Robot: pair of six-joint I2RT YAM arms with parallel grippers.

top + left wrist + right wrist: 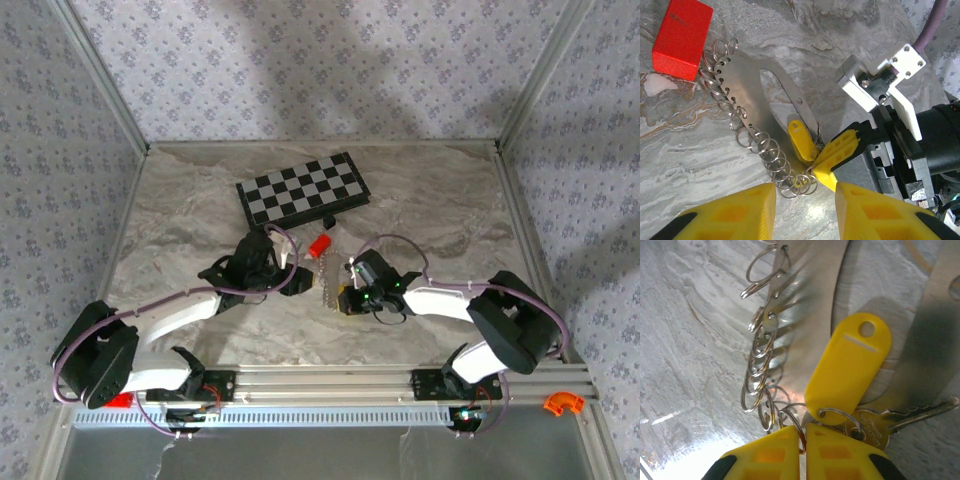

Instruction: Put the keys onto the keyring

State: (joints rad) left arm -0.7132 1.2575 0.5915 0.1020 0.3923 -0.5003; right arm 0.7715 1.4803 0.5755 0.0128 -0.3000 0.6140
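Observation:
The keyring (747, 107) is a narrow silvery metal loop carrying a row of split rings, lying flat on the marble table (200, 215). A silvery key (882, 422) with a yellow plastic tag (850, 365) lies at the keyring's near end. My right gripper (803, 435) is shut, pinching an end split ring (799, 432) between its yellow fingertips. The key's own ring touches its right finger. The same gripper (816, 162) also shows beside the tag (800, 137). My left gripper (805, 210) hangs open just short of the end rings, holding nothing. From above, both grippers (290, 282) (345, 295) flank the keyring (328, 278).
A red block (682, 37) lies at the keyring's far end, also seen from above (319, 244). Behind it is a black-and-white chessboard (303, 190). Patterned walls enclose the table. An orange piece (563, 402) sits on the front rail at right.

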